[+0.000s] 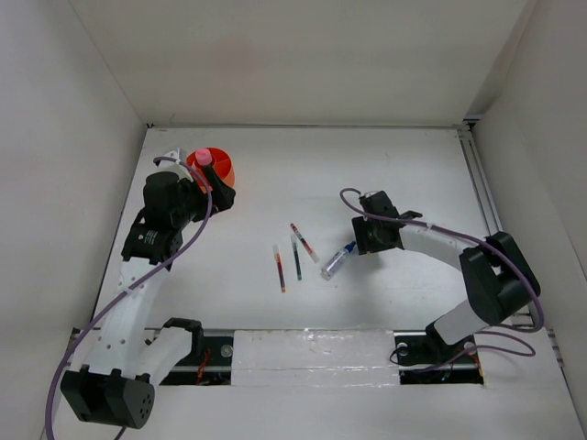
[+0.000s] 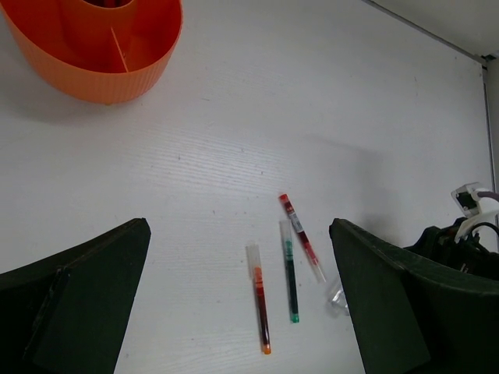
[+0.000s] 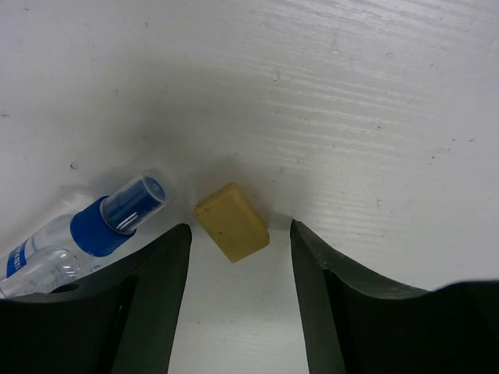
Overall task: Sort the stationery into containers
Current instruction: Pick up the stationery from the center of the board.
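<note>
The orange tub (image 1: pixel 218 168) with inner dividers stands at the back left; it also shows in the left wrist view (image 2: pixel 117 74). A pink-capped bottle (image 1: pixel 202 158) shows at its left rim. My left gripper (image 1: pixel 218 192) is open and empty just in front of the tub (image 2: pixel 240 234). Two red pens (image 2: pixel 261 308) (image 2: pixel 301 236) and a dark-green pen (image 2: pixel 290 280) lie mid-table. My right gripper (image 3: pixel 240 234) is open, its jaws on either side of the tan cube (image 3: pixel 231 222) without touching it. The clear blue-capped bottle (image 3: pixel 101 222) lies just to its left (image 1: pixel 337 261).
White walls close the table at the back and on both sides. A rail (image 1: pixel 481 183) runs along the right edge. The right arm's purple cable (image 1: pixel 440 234) loops above the table. The arm bases sit on a bar at the near edge (image 1: pixel 303 353).
</note>
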{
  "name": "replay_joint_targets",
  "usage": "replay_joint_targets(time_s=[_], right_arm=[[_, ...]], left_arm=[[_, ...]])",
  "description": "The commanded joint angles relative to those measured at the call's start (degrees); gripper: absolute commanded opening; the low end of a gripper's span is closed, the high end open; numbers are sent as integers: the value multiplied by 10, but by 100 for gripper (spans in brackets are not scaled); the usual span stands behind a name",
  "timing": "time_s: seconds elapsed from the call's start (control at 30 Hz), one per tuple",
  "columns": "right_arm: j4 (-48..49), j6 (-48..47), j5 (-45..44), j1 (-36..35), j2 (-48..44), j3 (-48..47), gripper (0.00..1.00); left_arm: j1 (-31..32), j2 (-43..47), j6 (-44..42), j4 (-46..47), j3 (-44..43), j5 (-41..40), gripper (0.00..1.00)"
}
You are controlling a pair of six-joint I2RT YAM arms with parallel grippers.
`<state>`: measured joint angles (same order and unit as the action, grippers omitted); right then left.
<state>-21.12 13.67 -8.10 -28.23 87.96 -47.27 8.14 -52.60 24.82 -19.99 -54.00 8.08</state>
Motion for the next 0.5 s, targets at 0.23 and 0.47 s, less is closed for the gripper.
replay_joint_targets(time_s=[0.23,0.47], right_arm=[[-20,2,4,-14,13,-34,51],[-26,-3,4,-14,24,-40,33]], left_arm=[[-1,23,-10,11,-1,6,100],[-1,23,-15,11,-1,6,100]])
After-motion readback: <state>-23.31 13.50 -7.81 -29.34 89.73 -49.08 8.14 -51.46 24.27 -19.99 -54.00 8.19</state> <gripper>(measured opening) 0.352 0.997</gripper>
